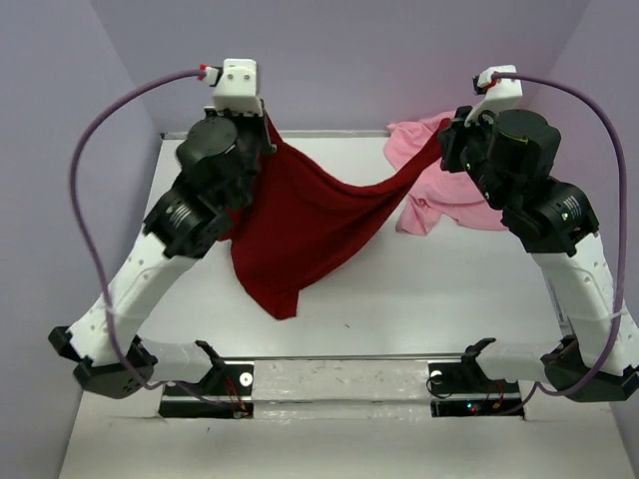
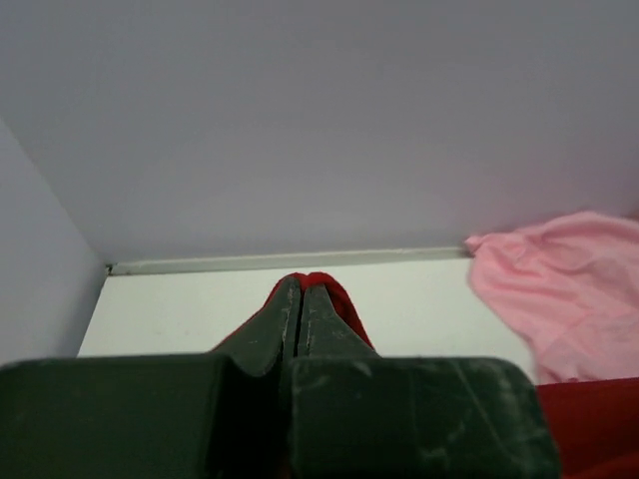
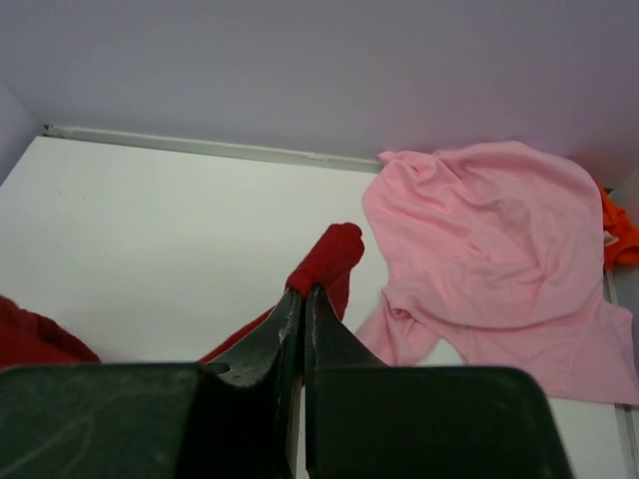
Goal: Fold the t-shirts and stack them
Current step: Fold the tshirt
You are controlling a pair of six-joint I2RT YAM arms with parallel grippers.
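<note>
You have the dark red cloth t-shirt (image 1: pixel 300 230) strung up between both arms over the white tabletop (image 1: pixel 449 299).

Your left gripper (image 2: pixel 302 287) has its two fingers pressed together with a fold of red cloth pinched at the tips, up near the far left of the table. Your right gripper (image 3: pixel 305 294) is closed just as tightly on another bunched end of the same shirt, toward the far right. The shirt sags in a wide swag between the two holds, its longest part hanging down left of centre. The crumpled light pink cloth t-shirt (image 3: pixel 479 239) lies at the far right of the table, just beyond your right gripper. A sliver of bright orange cloth t-shirt (image 3: pixel 619 230) shows at the pink one's right edge.
</note>
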